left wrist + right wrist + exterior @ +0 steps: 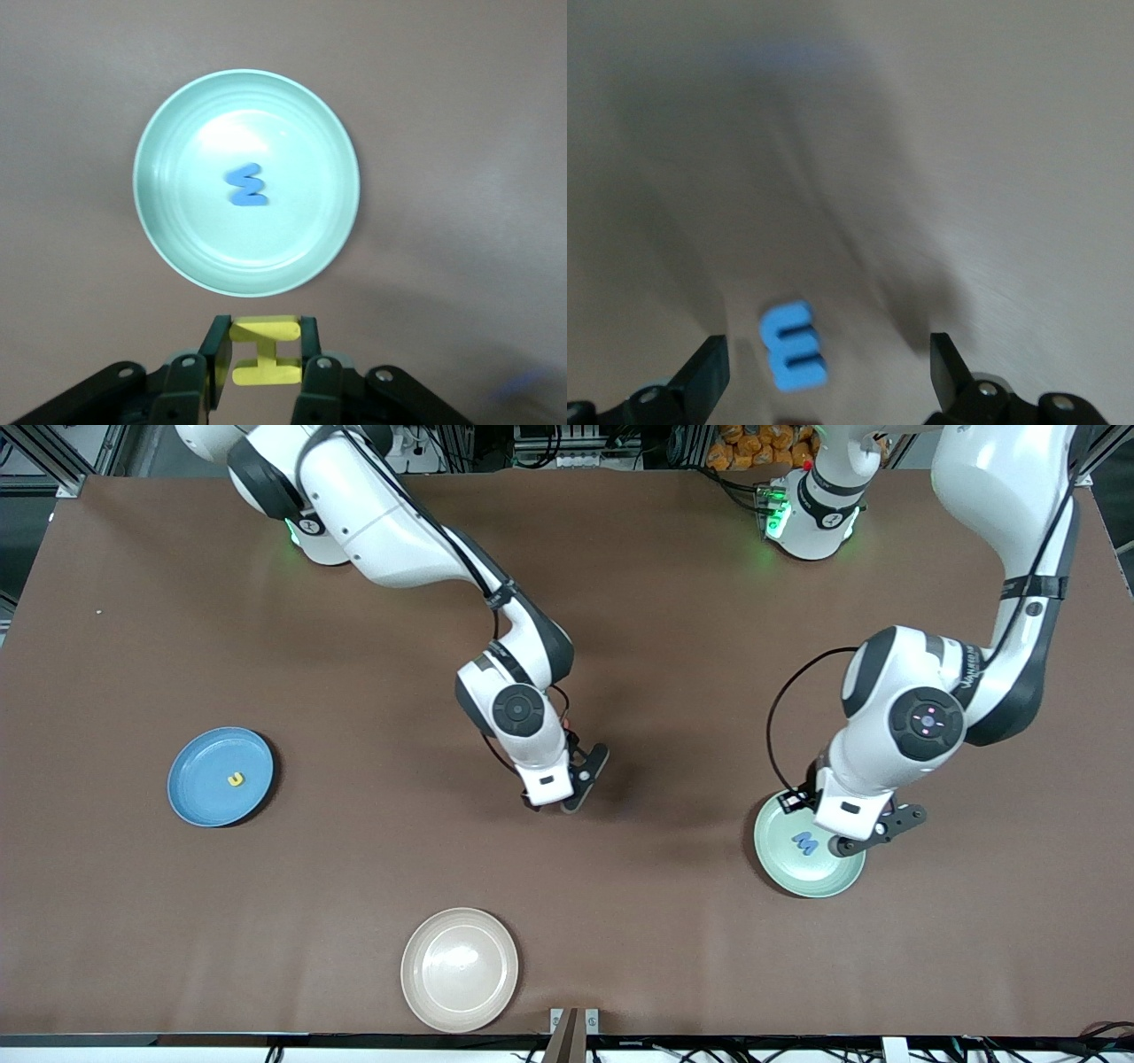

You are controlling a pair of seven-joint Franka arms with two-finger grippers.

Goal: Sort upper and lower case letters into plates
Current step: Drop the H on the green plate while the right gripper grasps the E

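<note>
Nearest the front camera, a beige plate lies bare on the brown surface; it seems to play no part in the sorting.

Farther up, toward the left arm's end, the mint green plate holds a blue M, so this looks like the plate for capitals. The left gripper hangs over that plate's rim, clenched on a yellow I, probably carried there to join the M. The front view hides that letter under the wrist; only the left wrist view shows it pinched between the fingers, with the plate and the M below.

Toward the right arm's end, the blue plate carries a small yellow u, which suggests it is the lower-case plate.

Over the middle of the surface, the right gripper hangs low with its jaws spread wide and nothing between them. Its wrist view shows a blue lower-case m lying on the surface between the fingers, likely the next pick. The front view does not show this letter; the gripper covers it.
</note>
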